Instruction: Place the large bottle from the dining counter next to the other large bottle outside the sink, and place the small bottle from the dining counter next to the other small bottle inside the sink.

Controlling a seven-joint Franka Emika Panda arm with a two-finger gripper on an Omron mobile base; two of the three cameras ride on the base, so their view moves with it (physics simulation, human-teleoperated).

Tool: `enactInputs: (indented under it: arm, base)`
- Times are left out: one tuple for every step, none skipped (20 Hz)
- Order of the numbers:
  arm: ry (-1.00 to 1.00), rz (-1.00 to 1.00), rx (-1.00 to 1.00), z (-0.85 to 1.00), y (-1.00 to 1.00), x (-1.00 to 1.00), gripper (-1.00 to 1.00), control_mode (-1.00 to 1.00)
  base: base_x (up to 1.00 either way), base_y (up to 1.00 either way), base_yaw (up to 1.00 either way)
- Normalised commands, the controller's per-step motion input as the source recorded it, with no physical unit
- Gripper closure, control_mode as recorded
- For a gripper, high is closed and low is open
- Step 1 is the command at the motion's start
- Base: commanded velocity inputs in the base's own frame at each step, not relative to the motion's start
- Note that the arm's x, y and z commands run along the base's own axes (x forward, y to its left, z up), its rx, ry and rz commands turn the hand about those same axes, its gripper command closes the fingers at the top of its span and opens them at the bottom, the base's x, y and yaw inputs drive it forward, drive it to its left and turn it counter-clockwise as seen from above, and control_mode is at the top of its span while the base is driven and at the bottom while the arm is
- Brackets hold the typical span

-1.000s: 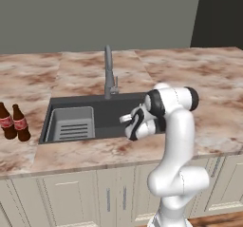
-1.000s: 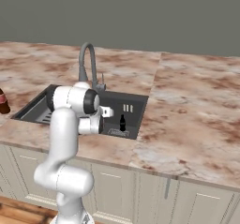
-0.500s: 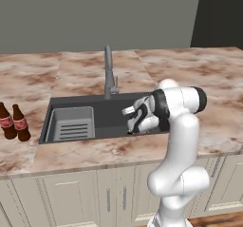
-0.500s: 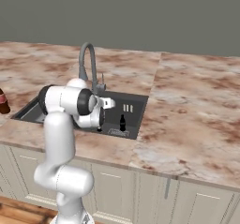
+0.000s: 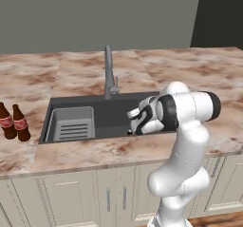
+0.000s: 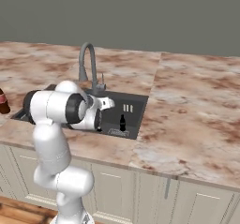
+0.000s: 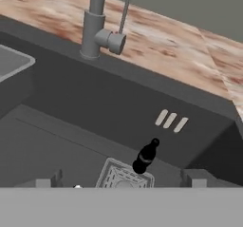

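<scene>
The gripper (image 7: 124, 181) hangs over the sink (image 5: 118, 114) with its fingers spread wide and nothing between them. In the hand view 1 small dark bottle (image 7: 145, 156) stands upright on the basin floor at about 1 o'clock from the fingertips, just beyond the square drain (image 7: 124, 177); the right base view shows it (image 6: 122, 123) near the basin's right end. The faucet (image 5: 109, 74) rises at 12 o'clock behind the basin.

Out on the counter (image 5: 85, 150), at 9 o'clock from the sink, 2 large brown bottles (image 5: 14, 122) stand side by side, so that half looks done.

The small bottle is likely light, rigid and smooth (probably glass, so slippery and tippy on its narrow base). The body below the neck looks the safest place to hold.

The large bottles carry red labels, but no lettering can be read.
</scene>
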Motion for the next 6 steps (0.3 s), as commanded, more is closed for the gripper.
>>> enactInputs:
  arm:
    - [-0.05,0.04,-0.04,0.61,0.00,-0.66,-1.00,-1.00]
    - [-0.03,0.03,-0.02,0.66,-0.01,-0.54,-1.00,-1.00]
    - [-0.03,0.02,-0.01,0.73,-0.07,-0.54,-1.00,-1.00]
    - [-0.02,0.01,-0.02,0.74,-0.05,-0.50,-1.00,-1.00]
    - [0.00,0.00,-0.02,0.75,-0.04,-0.43,-1.00,-1.00]
    - [0.00,0.00,-0.03,0.77,-0.05,-0.34,-1.00,-1.00]
  base:
    - [0.00,0.00,0.00]
    - [0.00,0.00,0.00]
    - [0.00,0.00,0.00]
    - [0.00,0.00,0.00]
    - [0.00,0.00,0.00]
    - [0.00,0.00,0.00]
